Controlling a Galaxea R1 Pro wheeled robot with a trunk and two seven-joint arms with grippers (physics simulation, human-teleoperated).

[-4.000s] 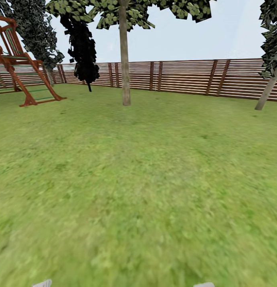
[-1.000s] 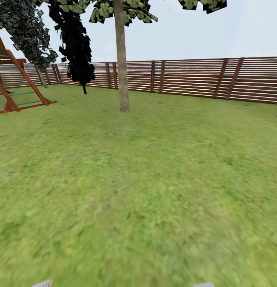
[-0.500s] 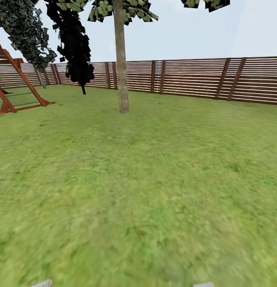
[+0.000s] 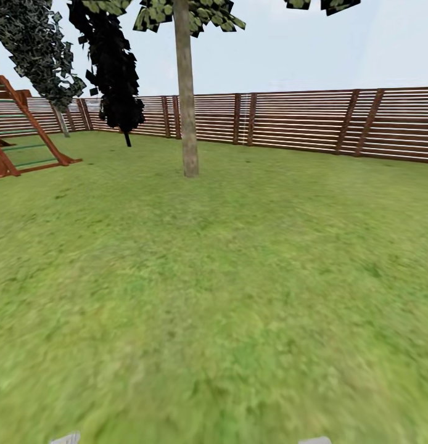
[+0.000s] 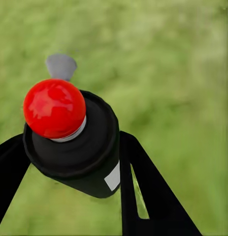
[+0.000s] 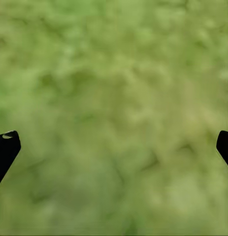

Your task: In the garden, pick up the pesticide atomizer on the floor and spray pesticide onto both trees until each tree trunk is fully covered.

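In the left wrist view my left gripper is shut on the pesticide atomizer, a black can with a round red cap and a grey nozzle, held over grass. My right gripper is open above bare lawn, with only its black fingertips at the picture's edges. Ahead in the head view stands a tree with a slim tan-grey trunk and a light green crown. Leaves of the same crown show at the top right.
A wide green lawn lies between me and the tree. A brown slat fence closes off the back. A red-brown wooden play frame stands at the far left, with dark narrow trees beside it.
The whole head view has shifted as I move: the tree trunk now looks slightly nearer, the play frame has slid further left, and the leaning trunk at the right has left the picture.
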